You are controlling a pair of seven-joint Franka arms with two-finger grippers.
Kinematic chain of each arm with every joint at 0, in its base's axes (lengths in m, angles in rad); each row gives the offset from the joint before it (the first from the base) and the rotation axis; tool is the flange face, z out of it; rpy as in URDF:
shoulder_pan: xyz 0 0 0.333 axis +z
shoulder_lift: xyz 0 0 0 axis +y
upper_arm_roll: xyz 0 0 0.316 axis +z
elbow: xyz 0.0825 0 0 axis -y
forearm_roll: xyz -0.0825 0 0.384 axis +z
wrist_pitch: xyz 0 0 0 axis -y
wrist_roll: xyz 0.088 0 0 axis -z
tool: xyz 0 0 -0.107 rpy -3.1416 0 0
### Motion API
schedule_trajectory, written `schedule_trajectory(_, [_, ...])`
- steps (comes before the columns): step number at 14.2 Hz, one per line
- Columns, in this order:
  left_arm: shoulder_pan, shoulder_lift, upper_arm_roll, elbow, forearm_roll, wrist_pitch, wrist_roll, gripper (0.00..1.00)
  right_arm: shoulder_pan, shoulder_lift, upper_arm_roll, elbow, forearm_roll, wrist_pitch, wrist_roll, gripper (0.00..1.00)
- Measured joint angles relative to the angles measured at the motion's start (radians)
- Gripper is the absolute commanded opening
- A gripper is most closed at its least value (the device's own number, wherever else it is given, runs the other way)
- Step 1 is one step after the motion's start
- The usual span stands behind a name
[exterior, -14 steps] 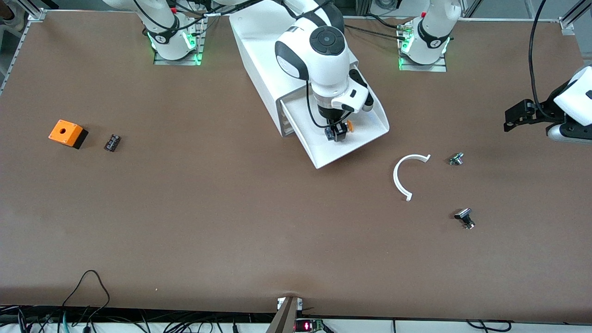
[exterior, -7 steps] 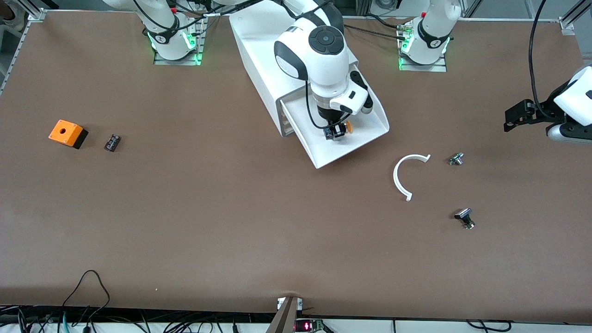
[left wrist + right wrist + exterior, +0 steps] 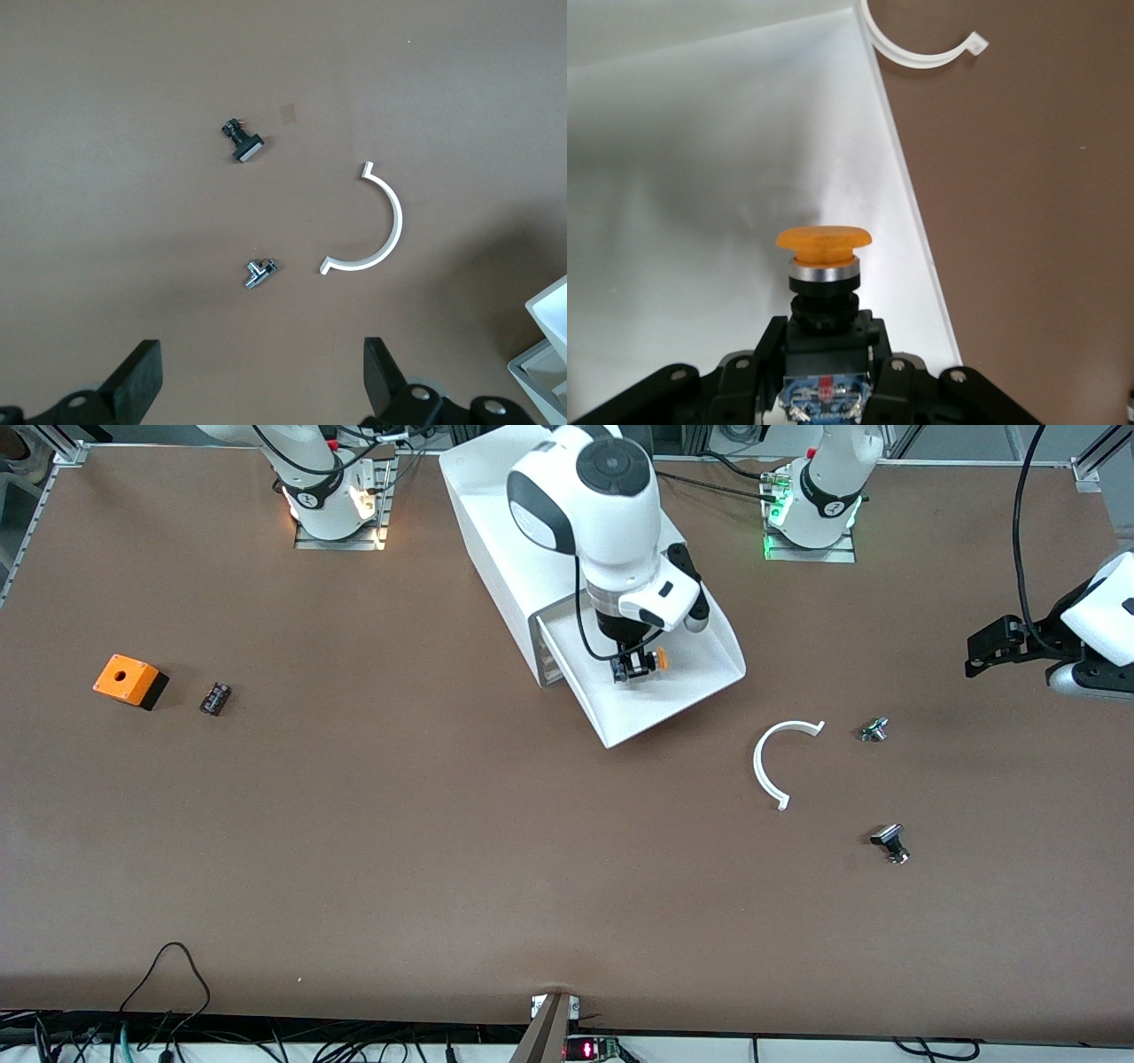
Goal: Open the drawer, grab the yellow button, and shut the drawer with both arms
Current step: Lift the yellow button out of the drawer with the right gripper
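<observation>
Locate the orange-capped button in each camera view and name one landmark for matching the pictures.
Front view: the button sits in the right end effector, over the open drawer.
Left wrist view: not in it.
Right wrist view: low in the middle, the button gripped by its body above the drawer floor.
Shared landmark: the white curved piece.

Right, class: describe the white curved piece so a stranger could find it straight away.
Start at the white cabinet and its open drawer. Nearer the front camera, toward the left arm's end, lies the white half-ring on bare table. Its two small metal neighbours are stubby, one silver and one dark.
</observation>
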Motion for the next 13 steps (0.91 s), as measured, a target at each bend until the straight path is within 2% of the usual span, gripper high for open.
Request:
schedule_trajectory(4, [0.0,0.0,0.0,0.0,0.0,0.0,-0.003,1.0,-0.078,-0.071,-0.006,0.0,0.0,-0.011,0.002,0.39])
schedule_trajectory(13, [-0.007,0.0,-0.004,0.001,-0.003,0.0,-0.012,1.0,-0.306,-0.076,-0.023,-0.138,0.0,0.045,0.002,0.39])
